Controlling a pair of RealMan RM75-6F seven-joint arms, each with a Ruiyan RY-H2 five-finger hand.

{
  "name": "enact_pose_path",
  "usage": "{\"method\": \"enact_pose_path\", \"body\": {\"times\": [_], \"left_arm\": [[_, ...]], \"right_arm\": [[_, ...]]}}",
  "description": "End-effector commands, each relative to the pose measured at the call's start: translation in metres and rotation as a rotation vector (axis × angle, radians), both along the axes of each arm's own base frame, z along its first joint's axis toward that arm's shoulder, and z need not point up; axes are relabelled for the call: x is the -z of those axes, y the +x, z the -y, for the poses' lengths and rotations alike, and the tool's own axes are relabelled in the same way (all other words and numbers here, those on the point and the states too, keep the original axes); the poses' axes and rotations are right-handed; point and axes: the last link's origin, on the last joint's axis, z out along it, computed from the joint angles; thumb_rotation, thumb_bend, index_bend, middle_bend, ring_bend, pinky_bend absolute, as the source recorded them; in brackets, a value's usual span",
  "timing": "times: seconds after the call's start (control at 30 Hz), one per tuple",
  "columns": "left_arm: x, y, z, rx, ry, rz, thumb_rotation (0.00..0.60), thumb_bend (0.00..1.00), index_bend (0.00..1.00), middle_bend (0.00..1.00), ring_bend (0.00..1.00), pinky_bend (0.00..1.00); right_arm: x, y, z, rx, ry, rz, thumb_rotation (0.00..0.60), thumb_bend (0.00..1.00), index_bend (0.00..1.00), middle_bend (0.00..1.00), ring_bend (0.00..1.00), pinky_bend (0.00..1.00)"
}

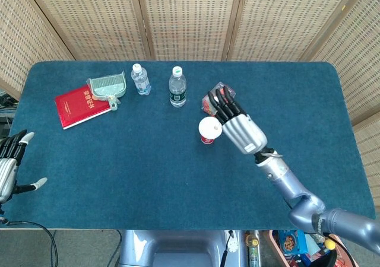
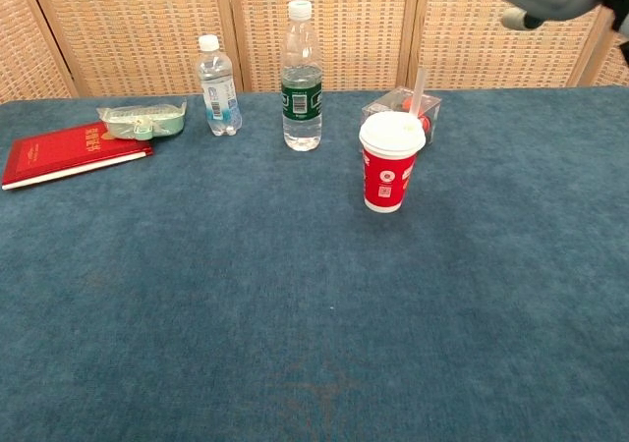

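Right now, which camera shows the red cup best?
The chest view: the red cup stands upright and unblocked there, with its white lid and printed side showing. The head view looks down on the cup, mostly showing its lid beside the right hand.

Desk (image 2: 295, 344) foreground: open. Red paper cup (image 2: 391, 162), clear box (image 2: 401, 109) and bottles (image 2: 301, 79) obstruct frame centre.

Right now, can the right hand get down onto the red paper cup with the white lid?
Probably yes. The right hand is open and raised just beside the red paper cup with the white lid, holding nothing. The clear plastic box stands behind the cup, apart from it, so nothing blocks the way.
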Motion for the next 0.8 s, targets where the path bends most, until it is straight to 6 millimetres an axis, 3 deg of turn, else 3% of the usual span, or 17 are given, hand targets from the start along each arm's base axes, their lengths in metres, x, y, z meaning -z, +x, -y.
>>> {"method": "enact_pose_path", "body": {"times": [0.03,0.17,0.33,0.57,0.73,0.8], "left_arm": [[0.0,-0.001,0.002,0.004,0.0,0.001,0.6,0.06,0.0,0.0,0.0,0.0],[0.004,0.001,0.007,0.053,0.006,0.003,0.6,0.06,0.0,0.0,0.0,0.0],[0.009,0.002,0.014,0.086,0.01,0.0,0.6,0.06,0.0,0.0,0.0,0.0],[0.012,-0.004,0.021,0.089,0.01,-0.005,0.6,0.06,0.0,0.0,0.0,0.0],[0.014,-0.007,0.024,0.096,-0.019,0.006,0.6,0.06,0.0,0.0,0.0,0.0],[0.014,-0.007,0.024,0.101,-0.03,0.0,0.6,0.06,0.0,0.0,0.0,0.0]], "right_arm": [[-0.048,-0.041,-0.015,0.158,0.088,0.314,0.6,0.0,0.04,0.0,0.0,0.0],[-0.068,-0.084,-0.042,0.353,0.197,0.613,0.6,0.0,0.04,0.0,0.0,0.0],[-0.075,-0.119,-0.072,0.437,0.28,0.805,0.6,0.0,0.04,0.0,0.0,0.0],[-0.067,-0.165,-0.124,0.514,0.253,0.865,0.6,0.0,0.0,0.0,0.0,0.0],[-0.06,-0.181,-0.16,0.528,0.222,0.959,0.6,0.0,0.0,0.0,0.0,0.0],[-0.058,-0.185,-0.165,0.528,0.222,0.984,0.6,0.0,0.0,0.0,0.0,0.0]]}}
